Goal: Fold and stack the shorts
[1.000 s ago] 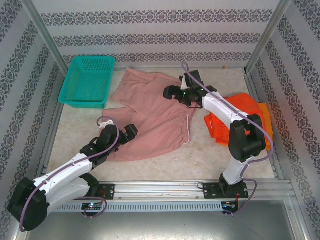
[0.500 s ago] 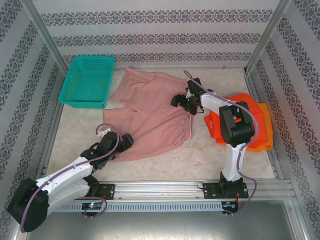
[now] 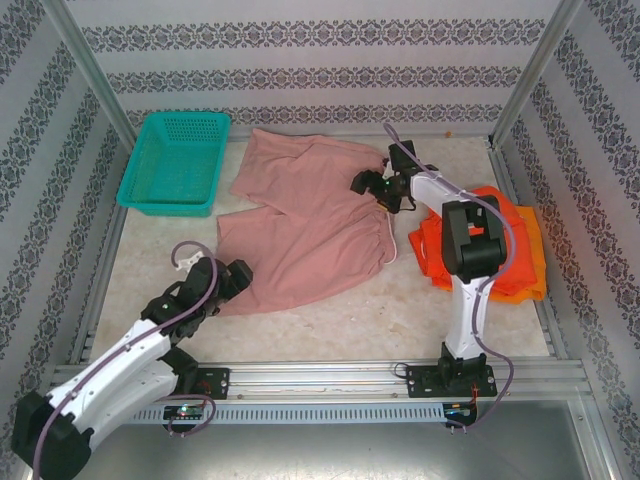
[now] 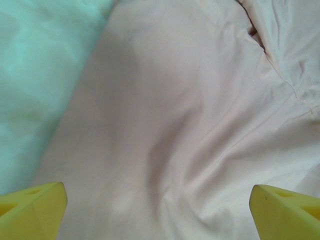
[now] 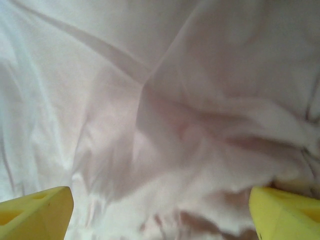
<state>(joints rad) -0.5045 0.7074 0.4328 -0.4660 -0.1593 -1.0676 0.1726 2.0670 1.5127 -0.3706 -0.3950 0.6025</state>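
Pale table (image 3: 350,320) is carrying the dusty pink shorts (image 3: 300,235), lying spread across its middle. Teal basket (image 3: 165,205) is sitting far left. Red-orange shorts (image 3: 430,255) and yellow-orange shorts (image 3: 530,250) are lying overlapped at right. I'm seeing left fingers (image 3: 240,273) spread at the pink near-left corner, right fingers (image 3: 362,183) spread at its right side.

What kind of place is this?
Probably a robot test booth, not a home: a table walled by metal posts and patterned panels, with left arm and right arm bolted to a rail at its edge.
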